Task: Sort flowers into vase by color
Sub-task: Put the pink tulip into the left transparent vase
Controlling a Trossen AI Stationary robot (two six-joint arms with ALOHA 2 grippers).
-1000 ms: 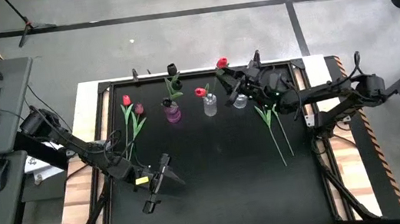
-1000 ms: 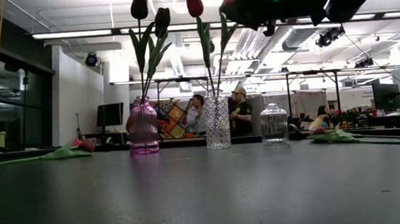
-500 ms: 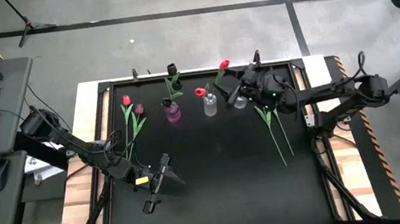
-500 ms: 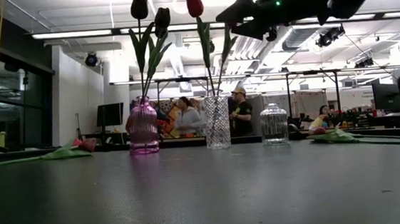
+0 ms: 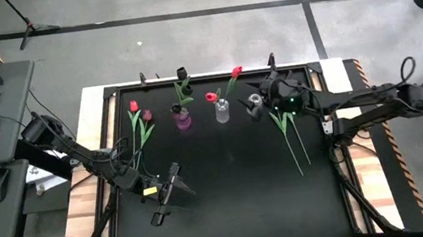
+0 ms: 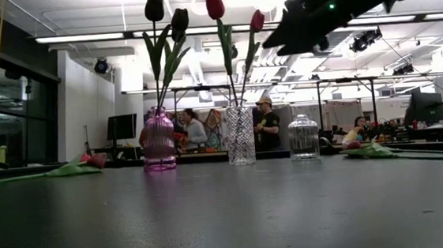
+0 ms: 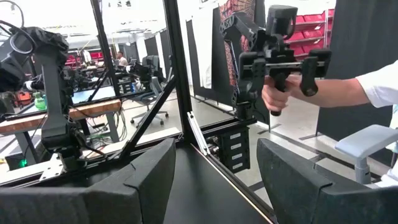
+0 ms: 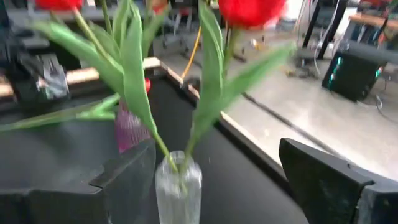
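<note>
**Two red tulips standing in the clear vase, right gripper open beside it**

The two red tulips [image 6: 214, 6] are standing stems-down in the clear crystal vase [image 6: 240, 135], near the table's far edge. One is rising nearly straight up, while the second red tulip [image 5: 236, 72] is leaning away toward the far rail, its head out past the vase rim. Just to the left, the pink vase [image 5: 183, 120] is holding dark tulips [image 6: 154, 7], also upright. A squat clear jar [image 6: 303, 137] is sitting to the right of the crystal vase, apart from it.

The right gripper [image 5: 257, 104] is hanging above the jar, close beside the crystal vase, its fingers [image 8: 323, 174] spread wide and holding nothing. Two green-stemmed flowers [image 5: 288, 137] are lying flat on the mat under the right arm, long axes running toward the near edge. More flowers [image 5: 140, 124] are lying by the left rail.

The left gripper [image 5: 165, 198] is resting low toward the near left part of the table [image 5: 239, 205], fingers apart and empty, with open mat between the arms.
</note>
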